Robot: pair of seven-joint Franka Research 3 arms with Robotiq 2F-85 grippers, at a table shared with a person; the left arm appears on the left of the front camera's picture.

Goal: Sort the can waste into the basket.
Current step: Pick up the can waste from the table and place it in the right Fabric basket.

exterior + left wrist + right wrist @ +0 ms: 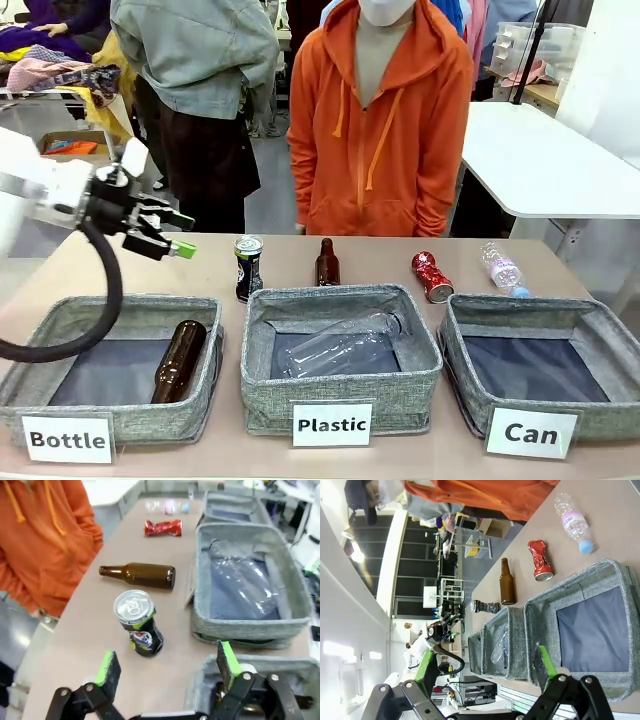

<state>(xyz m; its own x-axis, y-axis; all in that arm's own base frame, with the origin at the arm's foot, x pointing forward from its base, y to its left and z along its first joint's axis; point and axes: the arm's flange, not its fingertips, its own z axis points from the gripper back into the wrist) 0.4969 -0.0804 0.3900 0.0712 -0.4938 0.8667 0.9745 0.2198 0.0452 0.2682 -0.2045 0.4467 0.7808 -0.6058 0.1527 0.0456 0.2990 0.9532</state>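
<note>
Both cans sat on the table, and you held neither.

Your left gripper [176, 233] hung wide open above the Bottle basket [60, 318], aimed toward the black can [248, 267] standing upright by the Plastic basket's [340, 296] far left corner. The red can [432, 276] lay dented on its side near the Can basket's [530, 305] far left corner. Your right gripper [485, 665] faced that basket, fingers spread, gripping nothing.
</note>
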